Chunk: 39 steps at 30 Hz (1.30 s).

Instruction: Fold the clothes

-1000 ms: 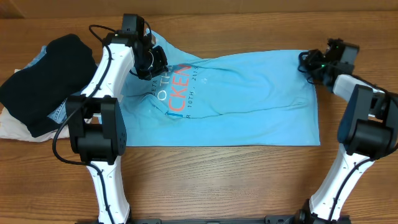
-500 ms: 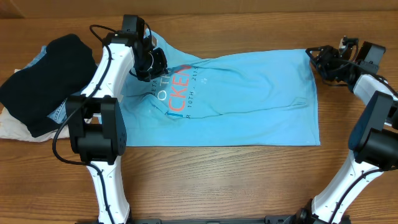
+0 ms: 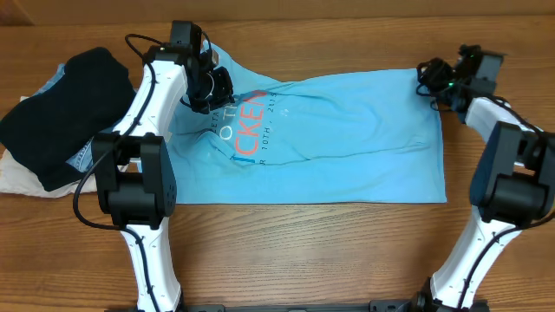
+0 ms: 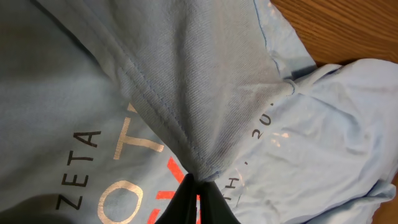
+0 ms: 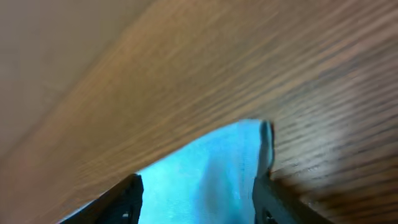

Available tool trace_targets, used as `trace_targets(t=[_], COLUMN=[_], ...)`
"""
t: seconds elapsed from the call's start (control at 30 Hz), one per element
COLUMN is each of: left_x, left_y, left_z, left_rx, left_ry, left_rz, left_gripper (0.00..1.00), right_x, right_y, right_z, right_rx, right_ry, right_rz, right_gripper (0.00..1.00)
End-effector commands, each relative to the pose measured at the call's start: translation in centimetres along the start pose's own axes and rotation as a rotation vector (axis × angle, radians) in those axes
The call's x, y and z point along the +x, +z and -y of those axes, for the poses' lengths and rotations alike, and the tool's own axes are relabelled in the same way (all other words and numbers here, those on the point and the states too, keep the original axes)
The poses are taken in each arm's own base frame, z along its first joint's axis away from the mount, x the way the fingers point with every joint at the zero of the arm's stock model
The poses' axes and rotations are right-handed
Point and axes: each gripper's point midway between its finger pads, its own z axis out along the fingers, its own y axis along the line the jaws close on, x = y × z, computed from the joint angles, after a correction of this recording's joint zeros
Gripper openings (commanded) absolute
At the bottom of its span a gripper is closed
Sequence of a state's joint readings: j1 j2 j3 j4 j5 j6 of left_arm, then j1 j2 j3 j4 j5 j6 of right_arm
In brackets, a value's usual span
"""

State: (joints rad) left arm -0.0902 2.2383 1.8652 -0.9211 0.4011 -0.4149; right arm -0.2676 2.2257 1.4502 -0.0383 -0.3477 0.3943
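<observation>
One light sky-blue T-shirt (image 3: 347,139) lies spread flat on the wooden worktop (image 3: 286,251), beside a pile of other garments. The left arm (image 3: 152,104) stands over the gap, so contact between shirt and pile cannot be confirmed.

Pile: black garment (image 3: 61,113) uppermost, a denim-blue piece (image 3: 82,156) showing at its edge, and a cream piece (image 3: 22,178) underneath at the near side.

Orientation: the shirt's long axis runs straight away from the pile, along the length of the worktop. The chest end, bearing white and orange lettering (image 3: 247,126), points toward the pile. The straight hem is the end farthest from the pile. The lines of lettering run across the shirt's short axis.

Left jaws: closed, pinching a raised ridge of the shirt's fabric at the end nearest the pile, on the far edge. In the left wrist view the cloth is drawn into a tented fold that meets the dark fingers (image 4: 186,202).

Right jaws: standing apart at the hem corner farthest from the pile. The right wrist view is blurred. It shows the blue corner lying between the two fingers (image 5: 127,199), with bare wood beyond. Whether either finger touches the cloth cannot be told.
</observation>
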Motion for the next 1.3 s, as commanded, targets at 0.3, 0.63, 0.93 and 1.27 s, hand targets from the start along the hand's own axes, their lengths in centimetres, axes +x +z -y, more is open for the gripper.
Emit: trace_targets(t=[0.3, 0.63, 0.93, 1.27], left_x=[-0.9, -0.9, -0.9, -0.7], left_y=[-2.5, -2.5, -2.5, -2.7], left_z=[1.6, 1.6, 1.6, 1.3], left_rx=[0.039, 0.040, 0.040, 0.048], left_ry=[0.041, 0.041, 0.041, 0.053], left_rz=[0.051, 0.051, 0.050, 0.036], left_gripper=[0.04, 0.04, 0.04, 0.04], right_x=[-0.8, 0.5, 1.4, -1.5], right_y=[0.8, 1.2, 1.2, -2.7], right_z=[1.4, 2.4, 2.8, -1.1], right_rx=[0.064, 0.118, 0.145, -0.056], right_ry=[-0.006, 0.005, 0.013, -0.011], right_rz=[0.046, 0.010, -0.021, -0.021], right_gripper=[0.43, 0.35, 0.15, 0.04])
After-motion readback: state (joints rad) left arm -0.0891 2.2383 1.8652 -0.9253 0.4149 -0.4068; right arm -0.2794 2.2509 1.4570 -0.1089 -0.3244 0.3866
